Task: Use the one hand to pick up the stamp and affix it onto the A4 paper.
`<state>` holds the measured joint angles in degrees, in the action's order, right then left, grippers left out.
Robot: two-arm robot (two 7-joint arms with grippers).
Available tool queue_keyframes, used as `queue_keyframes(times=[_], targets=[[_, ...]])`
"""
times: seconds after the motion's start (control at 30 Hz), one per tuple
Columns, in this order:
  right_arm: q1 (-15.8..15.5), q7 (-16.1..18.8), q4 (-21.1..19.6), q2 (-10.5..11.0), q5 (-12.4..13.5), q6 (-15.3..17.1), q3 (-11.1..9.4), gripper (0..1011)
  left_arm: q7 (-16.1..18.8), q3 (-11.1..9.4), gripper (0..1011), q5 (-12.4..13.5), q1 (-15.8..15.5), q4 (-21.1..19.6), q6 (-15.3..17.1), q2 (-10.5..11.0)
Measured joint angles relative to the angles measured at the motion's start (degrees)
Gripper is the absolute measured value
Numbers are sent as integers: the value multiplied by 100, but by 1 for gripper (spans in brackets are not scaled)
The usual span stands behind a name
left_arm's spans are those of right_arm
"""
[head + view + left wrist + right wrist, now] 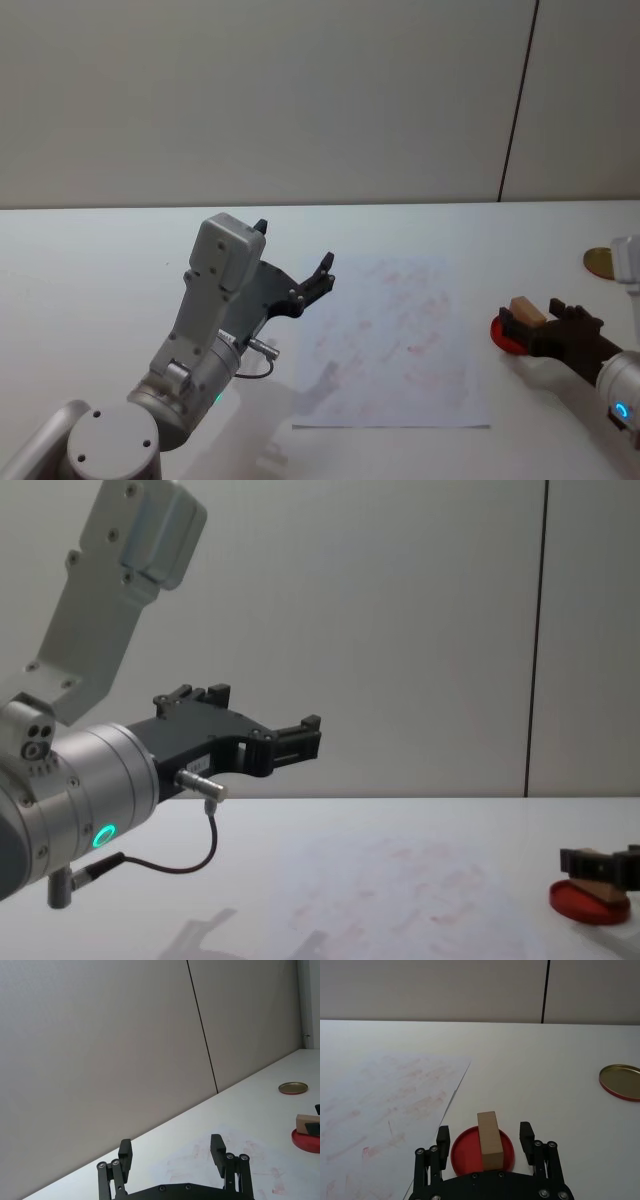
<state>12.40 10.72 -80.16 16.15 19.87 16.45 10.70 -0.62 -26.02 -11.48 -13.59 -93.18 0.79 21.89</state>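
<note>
- Nearby: red ink pad just beside right edge of paper; gold lid farther right, well apart.
- Stamp on the pad.
- Right gripper low at pad, fingers spread either side of stamp w/ gaps.
- Left gripper raised left of paper, fingers apart, holding nothing.
- Paper edges faint vs white table.
- Sheet flat, open to reach from the right.

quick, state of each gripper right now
Left gripper: open, holding nothing.
Right gripper: open, jaws on either side of the stamp, not gripping it.
</note>
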Motion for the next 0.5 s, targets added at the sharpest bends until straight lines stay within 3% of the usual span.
queue_keyframes(times=[0.23, 0.5], targets=[[51, 76, 107, -9, -59, 64, 12, 708, 0, 0, 993, 0, 0, 0, 0, 0], [116, 152, 236, -20, -119, 120, 26, 426, 0, 0, 993, 0, 0, 0, 0, 0]])
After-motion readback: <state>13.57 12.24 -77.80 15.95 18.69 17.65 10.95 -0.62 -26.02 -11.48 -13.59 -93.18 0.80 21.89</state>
